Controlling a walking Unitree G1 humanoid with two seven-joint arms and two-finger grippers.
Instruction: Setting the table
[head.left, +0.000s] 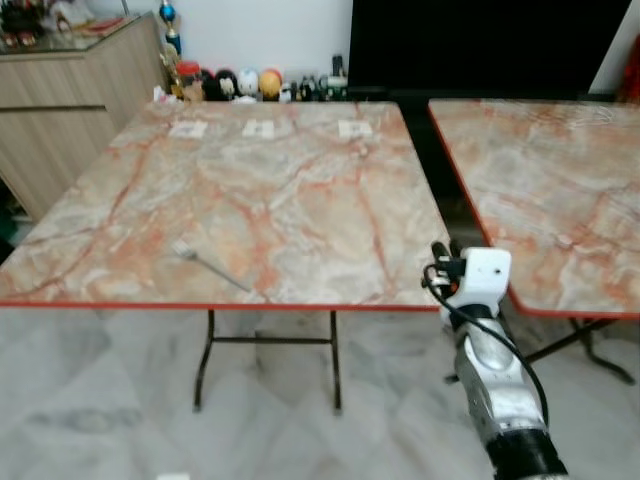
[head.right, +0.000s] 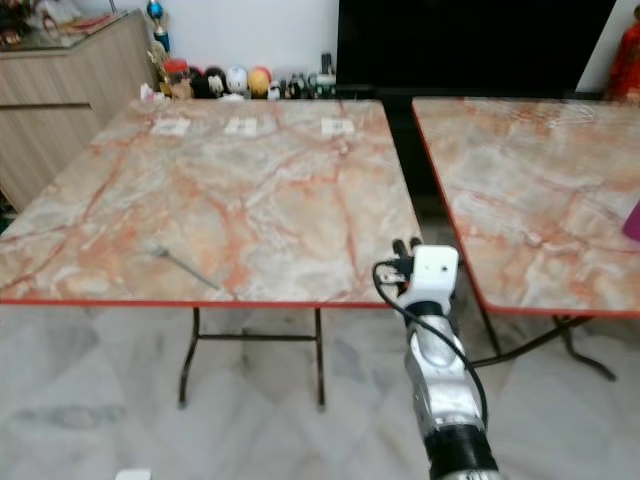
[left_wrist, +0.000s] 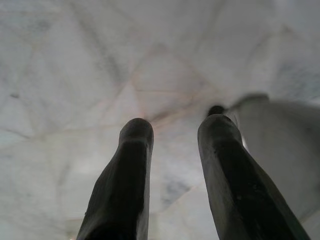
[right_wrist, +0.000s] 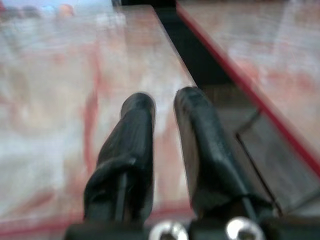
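The right tool (head.left: 442, 252) hovers at the near right corner of the marble surface (head.left: 280, 190), fingers slightly parted and holding nothing. The left tool (left_wrist: 172, 145), likewise spread and empty, hangs over the floor. A fork (head.left: 208, 264) lies just inside the near red edge; a careless sweep could knock it off. The gap beside the second surface (head.left: 540, 190) appears narrow, though blur limits certainty.

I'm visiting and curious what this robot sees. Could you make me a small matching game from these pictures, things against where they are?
Things:
1. fork
2. right gripper
3. left gripper
4. three paper slips

Places:
A. along the table's far edge
B. pointing at the pale floor
C. near the table's front edge, left part
D. at the table's front right corner

Pairs: 1-C, 2-D, 3-B, 4-A
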